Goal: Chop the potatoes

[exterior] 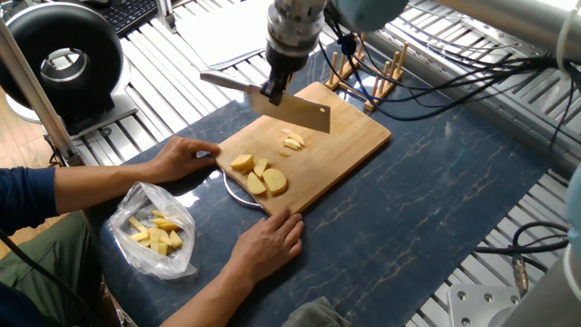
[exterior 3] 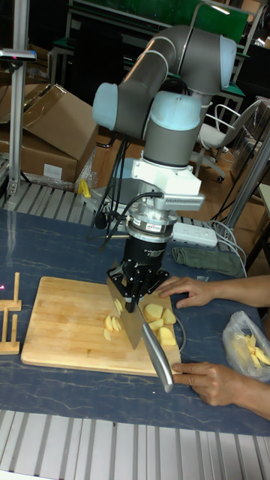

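Fixed view: pincer [exterior: 275,92] gripping cleaver [exterior: 292,111] (above potatoes [exterior: 259,176])

We find no legible text, label, brand, number or sign in either view. The dark band on the wrist of the grey robot arm [exterior 3: 150,228] bears pale marks, but they are too small to read.

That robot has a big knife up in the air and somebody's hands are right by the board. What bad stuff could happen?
1. The cleaver held by the gripper hangs above the cutting board, and the person's hands rest at the board's edges. A stray chop might hit fingers.
2. The potatoes sit loose near the board's corner, so a chop could knock pieces off.
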You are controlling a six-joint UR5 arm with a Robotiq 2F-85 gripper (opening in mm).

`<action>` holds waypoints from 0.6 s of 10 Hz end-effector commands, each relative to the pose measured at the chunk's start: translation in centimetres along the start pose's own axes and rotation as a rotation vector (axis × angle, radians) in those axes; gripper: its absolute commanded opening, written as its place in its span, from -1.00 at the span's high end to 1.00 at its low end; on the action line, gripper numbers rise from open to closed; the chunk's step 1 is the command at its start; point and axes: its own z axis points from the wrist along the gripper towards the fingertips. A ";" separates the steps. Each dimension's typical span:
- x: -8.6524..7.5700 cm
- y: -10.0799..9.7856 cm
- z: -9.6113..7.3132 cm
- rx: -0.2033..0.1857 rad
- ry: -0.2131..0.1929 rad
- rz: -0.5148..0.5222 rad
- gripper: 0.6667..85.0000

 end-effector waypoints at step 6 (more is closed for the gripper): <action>-1.9 -1.8 -1.8 0.035 0.043 0.036 0.99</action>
